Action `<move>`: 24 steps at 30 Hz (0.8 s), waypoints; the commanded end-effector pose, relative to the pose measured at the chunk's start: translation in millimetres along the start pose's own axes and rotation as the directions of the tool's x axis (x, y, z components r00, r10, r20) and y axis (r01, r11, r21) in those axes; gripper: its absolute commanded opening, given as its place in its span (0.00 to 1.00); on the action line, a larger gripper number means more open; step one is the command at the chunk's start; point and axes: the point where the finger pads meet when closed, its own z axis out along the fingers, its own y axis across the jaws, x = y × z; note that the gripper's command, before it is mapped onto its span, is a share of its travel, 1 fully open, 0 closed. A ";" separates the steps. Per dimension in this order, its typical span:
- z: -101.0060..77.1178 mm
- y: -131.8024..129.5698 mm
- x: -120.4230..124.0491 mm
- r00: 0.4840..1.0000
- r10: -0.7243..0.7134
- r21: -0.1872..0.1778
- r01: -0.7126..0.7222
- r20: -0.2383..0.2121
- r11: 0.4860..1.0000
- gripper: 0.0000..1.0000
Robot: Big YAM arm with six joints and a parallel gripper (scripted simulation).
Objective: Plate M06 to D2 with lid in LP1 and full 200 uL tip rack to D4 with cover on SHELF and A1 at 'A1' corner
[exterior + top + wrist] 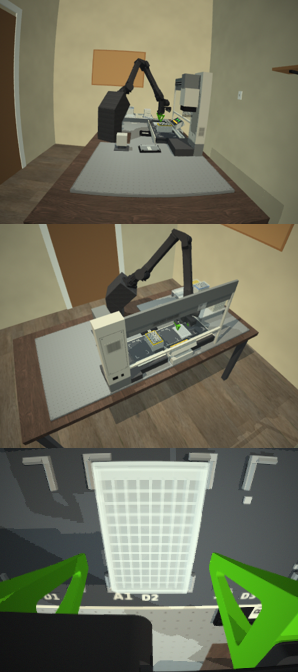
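Observation:
A white well plate (151,525) lies flat inside the brackets of deck position D2, with the engraved marks A1 and D2 at its near short end. It also shows in the top view (182,331). I cannot tell whether a lid is on it. My gripper (148,560) is open and empty, its green fingers spread wider than the plate and a little above its near end; it shows in the top view (177,326) and the exterior view (161,117). A yellow-rimmed tip rack (154,339) with pale rings showing sits two positions along the deck.
The deck lies under a grey gantry beam (180,304) with a cream tower (111,345) at one end. The shelf (197,287) with more labware stands behind the arm. On the mat a dark frame holding a pale flat piece (149,148) lies beside a white block (122,138).

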 end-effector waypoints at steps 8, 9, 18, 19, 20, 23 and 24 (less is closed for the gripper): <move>-28.2 1.5 -8.5 1.000 -0.009 -0.004 0.009 0.024 1.000 1.00; -29.5 0.7 -7.3 1.000 -0.008 -0.003 0.008 0.022 1.000 1.00; -40.2 1.5 -5.3 1.000 -0.010 -0.003 0.010 0.019 1.000 1.00; -42.3 -0.5 -5.6 1.000 -0.007 -0.001 0.007 0.020 1.000 1.00; -44.0 -0.5 -5.7 1.000 -0.007 0.000 0.007 0.020 1.000 1.00; -49.9 2.0 -8.5 1.000 -0.010 -0.004 0.010 0.025 1.000 1.00; -51.5 1.7 -8.0 1.000 -0.010 -0.004 0.010 0.024 1.000 1.00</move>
